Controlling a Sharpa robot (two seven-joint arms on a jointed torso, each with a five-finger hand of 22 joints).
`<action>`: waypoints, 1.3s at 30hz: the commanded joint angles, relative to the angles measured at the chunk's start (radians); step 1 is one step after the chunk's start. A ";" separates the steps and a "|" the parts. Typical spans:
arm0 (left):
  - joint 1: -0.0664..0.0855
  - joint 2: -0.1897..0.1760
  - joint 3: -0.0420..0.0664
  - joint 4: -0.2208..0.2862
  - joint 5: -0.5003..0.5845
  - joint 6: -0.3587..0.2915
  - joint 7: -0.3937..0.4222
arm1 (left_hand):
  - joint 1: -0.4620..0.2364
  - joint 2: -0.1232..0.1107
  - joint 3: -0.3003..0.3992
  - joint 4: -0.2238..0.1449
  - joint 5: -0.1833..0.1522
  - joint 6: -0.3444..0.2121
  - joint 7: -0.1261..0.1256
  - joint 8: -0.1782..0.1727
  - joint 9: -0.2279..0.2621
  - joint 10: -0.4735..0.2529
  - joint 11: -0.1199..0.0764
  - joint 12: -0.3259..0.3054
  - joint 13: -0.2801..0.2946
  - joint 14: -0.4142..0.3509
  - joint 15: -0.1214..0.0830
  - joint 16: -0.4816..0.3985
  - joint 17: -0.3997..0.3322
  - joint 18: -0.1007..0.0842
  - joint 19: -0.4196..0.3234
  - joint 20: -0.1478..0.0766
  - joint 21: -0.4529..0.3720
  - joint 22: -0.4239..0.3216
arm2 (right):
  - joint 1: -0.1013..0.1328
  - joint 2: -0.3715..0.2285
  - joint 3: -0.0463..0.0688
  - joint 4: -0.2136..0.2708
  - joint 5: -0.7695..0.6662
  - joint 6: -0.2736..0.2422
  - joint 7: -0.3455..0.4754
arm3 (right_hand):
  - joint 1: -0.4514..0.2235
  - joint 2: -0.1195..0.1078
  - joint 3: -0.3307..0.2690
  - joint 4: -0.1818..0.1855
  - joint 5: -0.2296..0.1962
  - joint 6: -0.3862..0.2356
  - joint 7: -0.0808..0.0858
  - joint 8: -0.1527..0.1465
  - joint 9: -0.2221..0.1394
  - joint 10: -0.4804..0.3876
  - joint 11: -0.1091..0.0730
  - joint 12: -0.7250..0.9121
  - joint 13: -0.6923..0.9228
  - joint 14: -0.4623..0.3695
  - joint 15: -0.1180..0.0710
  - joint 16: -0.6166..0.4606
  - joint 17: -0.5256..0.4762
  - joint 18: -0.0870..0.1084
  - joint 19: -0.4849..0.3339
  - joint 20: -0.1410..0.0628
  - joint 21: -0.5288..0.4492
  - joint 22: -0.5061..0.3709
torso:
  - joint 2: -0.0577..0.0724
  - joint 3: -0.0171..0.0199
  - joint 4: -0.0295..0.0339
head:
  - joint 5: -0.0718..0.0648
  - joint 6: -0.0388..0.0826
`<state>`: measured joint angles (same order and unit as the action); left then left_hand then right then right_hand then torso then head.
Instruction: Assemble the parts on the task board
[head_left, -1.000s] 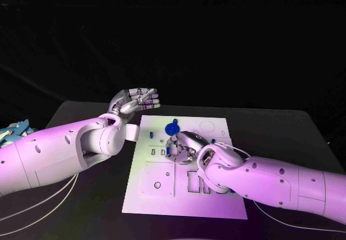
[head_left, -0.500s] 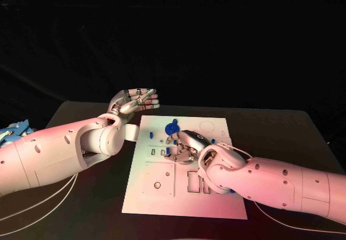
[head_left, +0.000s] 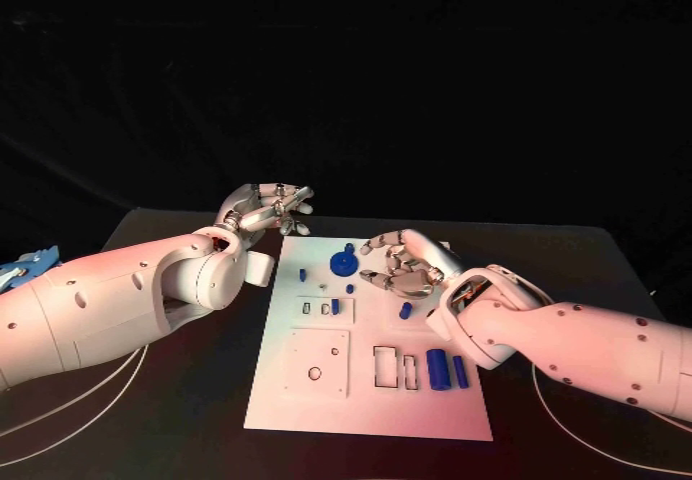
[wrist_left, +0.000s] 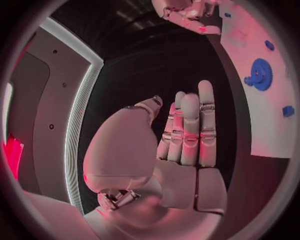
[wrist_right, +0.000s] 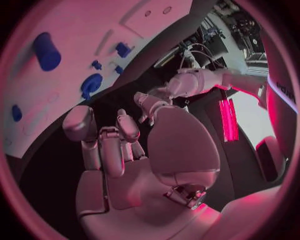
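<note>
**White board, two raised hands**

White and flat, the task board (head_left: 368, 380) lies in the middle of the black table (head_left: 577, 260), with small blue parts spread over it. A blue gear (head_left: 343, 263) sits near the board's far end. Blue cylinders (head_left: 437, 368) lie side by side near the board's right edge, next to rectangular slots, and a small blue peg (head_left: 405, 311) lies between them and the gear.

Coming in from the right, the right hand (head_left: 401, 266) is lifted above the far part of the board, palm turned down and inward. Its fingers (wrist_right: 106, 150) are curled loosely inward and hold nothing that I can see.

From the other side, the left hand (head_left: 264, 208) is held up just beyond the board's far left corner, clear of the table. In the left wrist view its fingers (wrist_left: 190, 135) stand straight and pressed side by side, the thumb held out beside them, clear of the palm, with nothing in its grasp.
</note>
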<state>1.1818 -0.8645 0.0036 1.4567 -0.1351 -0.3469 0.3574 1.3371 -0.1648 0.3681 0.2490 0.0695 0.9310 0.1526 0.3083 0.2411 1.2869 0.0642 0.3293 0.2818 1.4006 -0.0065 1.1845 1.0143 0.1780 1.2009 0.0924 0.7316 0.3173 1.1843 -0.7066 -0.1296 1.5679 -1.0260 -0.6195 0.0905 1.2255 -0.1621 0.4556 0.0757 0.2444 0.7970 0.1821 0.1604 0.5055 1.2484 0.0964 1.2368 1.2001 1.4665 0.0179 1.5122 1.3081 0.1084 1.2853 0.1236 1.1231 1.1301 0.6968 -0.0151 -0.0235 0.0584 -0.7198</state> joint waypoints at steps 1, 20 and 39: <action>0.004 0.006 0.001 -0.015 -0.211 0.153 -0.218 | -0.027 0.013 -0.028 0.024 -0.001 -0.015 -0.017 0.072 0.059 -0.051 -0.013 0.180 0.156 0.038 -0.010 0.163 0.185 0.001 -0.021 -0.018 0.146 0.095 | 0.022 -0.047 0.004 0.018 0.319 0.001 0.153 | -0.002 0.006 0.004 0.004 0.007 0.009 0.001 0.007 0.001 -0.006 -0.001 -0.005 -0.002 0.061 0.000 -0.005 0.102 0.010 -0.004 -0.002 -0.007 -0.002 | -0.016 -0.0007 -0.0040 | 0.002 -0.007; 0.094 0.113 -0.005 -0.076 -0.763 0.523 -0.776 | -0.244 0.066 -0.134 0.045 -0.005 -0.064 -0.073 0.329 0.308 0.002 -0.059 0.785 0.710 0.121 -0.051 0.289 0.370 -0.059 0.079 -0.049 0.537 0.607 | 0.092 -0.172 0.007 -0.012 0.513 0.070 0.132 | -0.006 0.006 0.005 0.008 0.027 0.014 -0.002 0.018 0.003 -0.006 -0.004 -0.008 -0.007 0.060 -0.002 -0.008 0.099 0.010 0.000 -0.004 -0.011 -0.003 | -0.042 0.0075 -0.0056 | 0.019 -0.034; 0.137 0.224 -0.044 -0.141 -0.793 0.687 -0.954 | -0.265 0.098 -0.191 0.045 -0.006 -0.122 -0.060 0.328 0.346 -0.092 -0.048 0.674 0.585 0.128 -0.044 0.303 0.407 -0.077 0.156 -0.048 0.577 0.696 | 0.093 -0.171 0.007 -0.038 0.506 0.073 0.115 | -0.007 0.005 0.006 0.009 0.036 0.014 -0.002 0.020 0.003 -0.007 -0.004 -0.008 -0.009 0.060 -0.003 -0.010 0.095 0.010 0.000 -0.005 -0.015 -0.006 | -0.039 0.0073 -0.0043 | 0.026 -0.048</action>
<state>1.3167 -0.6441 -0.0399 1.3184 -0.9116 0.2719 -0.5448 1.0762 -0.0763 0.1833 0.2923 0.0659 0.8150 0.0943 0.6356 0.5863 1.1988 0.0162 1.0065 0.8683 1.4669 -0.0483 1.4835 1.3079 0.1152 1.3535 0.0445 1.3058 1.0058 1.2771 -0.8789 -0.1231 1.5307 -0.5191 -0.5626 0.2109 1.2214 -0.1580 0.4600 0.0801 0.2771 0.8056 0.1806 0.1750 0.5074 1.2451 0.0929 1.2328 1.1924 1.4665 0.0179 1.5084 1.3076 0.1082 1.2854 0.1236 1.1132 1.1255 0.6569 -0.0077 -0.0290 0.0835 -0.7652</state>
